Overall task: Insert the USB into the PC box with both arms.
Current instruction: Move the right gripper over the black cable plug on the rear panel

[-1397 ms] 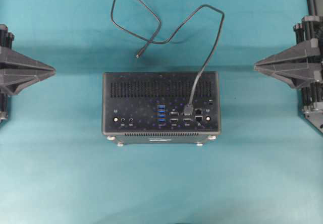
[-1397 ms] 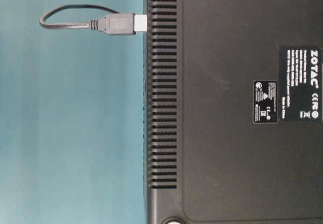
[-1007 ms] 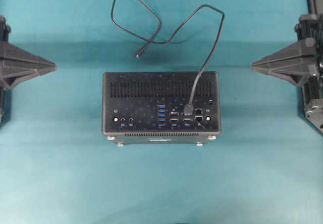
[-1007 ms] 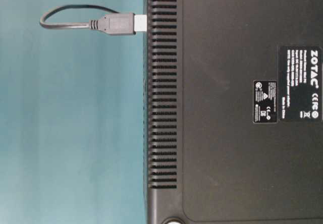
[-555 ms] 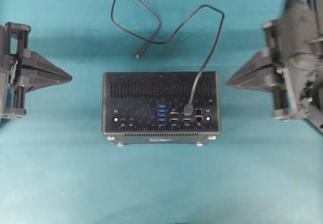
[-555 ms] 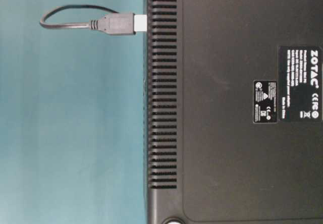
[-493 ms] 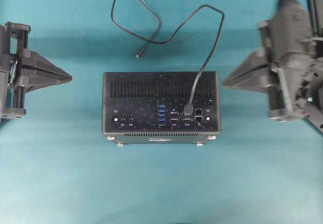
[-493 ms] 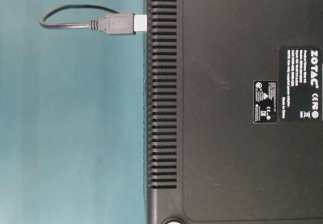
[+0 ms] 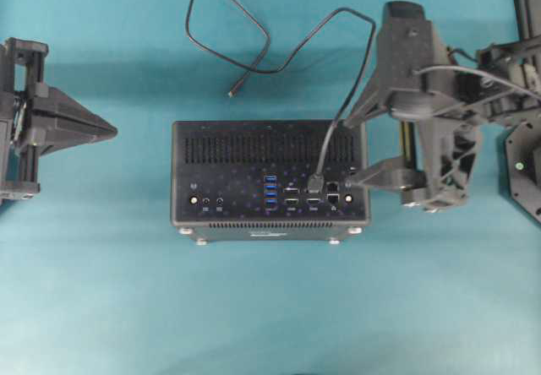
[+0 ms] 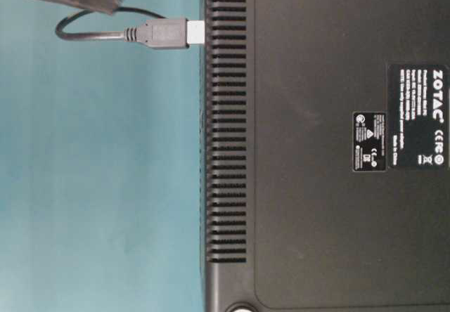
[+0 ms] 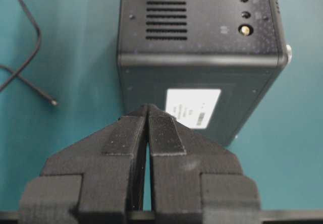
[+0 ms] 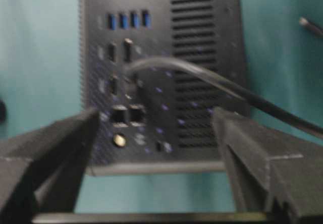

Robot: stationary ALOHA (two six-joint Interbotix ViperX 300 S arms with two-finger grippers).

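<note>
dark-grey usb [image 10: 165,33] plugged upright into black pc box [image 9: 254,160]

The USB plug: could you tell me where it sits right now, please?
In the overhead view the USB stands on the right part of the PC box port face, right of the blue ports, just left of the open right gripper.

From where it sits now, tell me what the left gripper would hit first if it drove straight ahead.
Most likely the side wall of the PC box. The left gripper is shut and points straight at that face, around its white label, with bare mat between them. Its height against the wall is unclear.
</note>
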